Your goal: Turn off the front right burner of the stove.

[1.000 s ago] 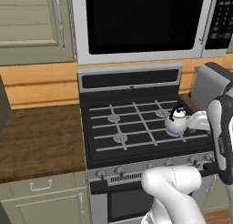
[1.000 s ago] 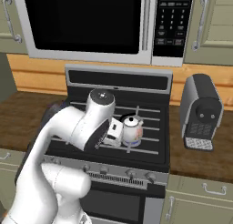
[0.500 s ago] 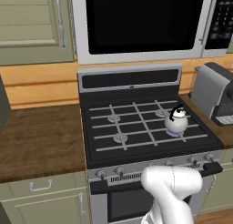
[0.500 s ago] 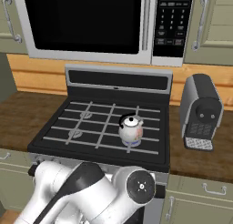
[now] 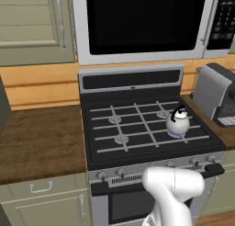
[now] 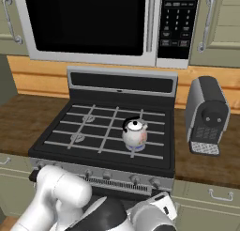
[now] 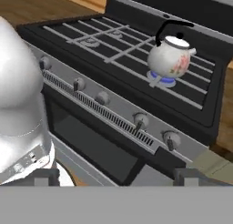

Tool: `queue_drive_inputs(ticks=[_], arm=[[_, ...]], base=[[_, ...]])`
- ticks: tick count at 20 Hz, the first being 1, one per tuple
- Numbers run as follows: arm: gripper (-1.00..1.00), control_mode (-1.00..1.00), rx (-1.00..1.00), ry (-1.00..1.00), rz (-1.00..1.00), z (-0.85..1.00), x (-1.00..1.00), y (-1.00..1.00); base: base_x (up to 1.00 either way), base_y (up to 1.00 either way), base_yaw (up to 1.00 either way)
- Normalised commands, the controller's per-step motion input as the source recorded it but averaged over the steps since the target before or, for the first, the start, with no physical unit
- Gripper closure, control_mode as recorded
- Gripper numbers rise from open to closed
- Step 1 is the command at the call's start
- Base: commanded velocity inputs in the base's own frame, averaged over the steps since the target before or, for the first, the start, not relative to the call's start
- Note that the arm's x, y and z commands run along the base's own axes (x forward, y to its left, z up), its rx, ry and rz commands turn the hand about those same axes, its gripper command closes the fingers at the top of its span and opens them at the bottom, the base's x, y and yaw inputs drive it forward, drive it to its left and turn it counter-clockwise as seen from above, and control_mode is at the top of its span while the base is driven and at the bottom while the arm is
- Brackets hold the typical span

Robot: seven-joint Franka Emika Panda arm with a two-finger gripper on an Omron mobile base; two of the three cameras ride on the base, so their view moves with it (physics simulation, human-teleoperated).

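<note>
The claw (image 7: 116, 175) hangs low before the stove (image 7: 136, 82), tips apart, facing the knobs (image 7: 170, 140) while the kettle's (image 7: 169, 58) burner (image 7: 162, 79) glows blue.

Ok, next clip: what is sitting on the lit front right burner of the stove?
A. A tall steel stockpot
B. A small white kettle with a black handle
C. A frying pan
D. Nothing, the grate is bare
B. A small white kettle with a black handle stands on the grate of the stove, and a blue flame ring from the front right burner glows under its base.
</note>
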Motion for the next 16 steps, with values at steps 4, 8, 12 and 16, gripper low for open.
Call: queue_drive_inputs(ticks=[4, 8, 12, 16], arm=[[-1.00, -1.00, -0.12, -0.40, 0.19, -0.59, 0.12, -0.13], [-1.00, -1.00, 0.00, -0.45, -0.01, -0.37, 0.40, -0.02], [-1.00, -1.00, 0.00, -0.41, -0.18, -0.19, 0.68, 0.02], [-1.00, -1.00, 0.00, -0.22, -0.19, -0.03, 0.81, 0.00]], base=[[0.00, 0.00, 0.00], [0.00, 0.00, 0.00], [0.00, 0.00, 0.00], [0.00, 0.00, 0.00]])
